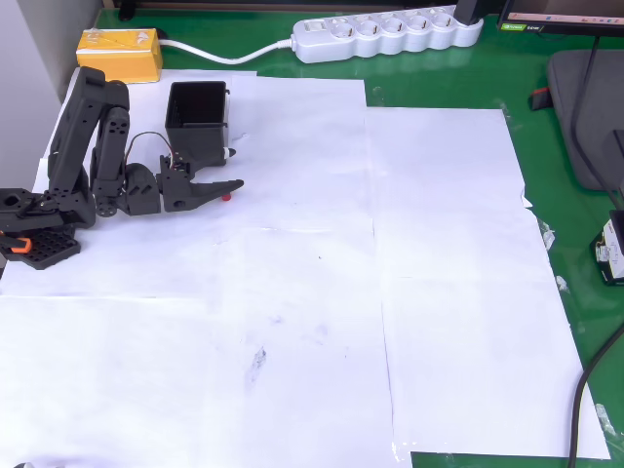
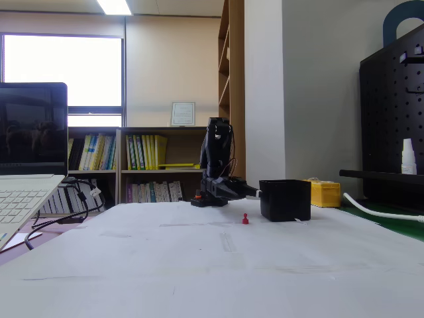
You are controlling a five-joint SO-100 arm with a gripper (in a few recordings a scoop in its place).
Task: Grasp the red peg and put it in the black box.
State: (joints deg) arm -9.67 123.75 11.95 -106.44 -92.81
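The red peg [image 1: 226, 196] stands on the white paper, tiny and upright in the fixed view [image 2: 245, 218]. My gripper [image 1: 235, 185] is open with nothing in it; its tip hangs just above and beside the peg, apart from it [image 2: 252, 193]. The black box [image 1: 198, 117] stands open-topped right behind the gripper in the overhead view, and to the right of the peg in the fixed view [image 2: 285, 200]. The black arm [image 1: 88, 146] is folded back at the left.
A yellow block [image 1: 119, 54] lies behind the box, and a white power strip [image 1: 385, 34] with its cable runs along the back edge. White paper sheets [image 1: 439, 292] cover the green table. A laptop [image 2: 26, 192] sits at the fixed view's left.
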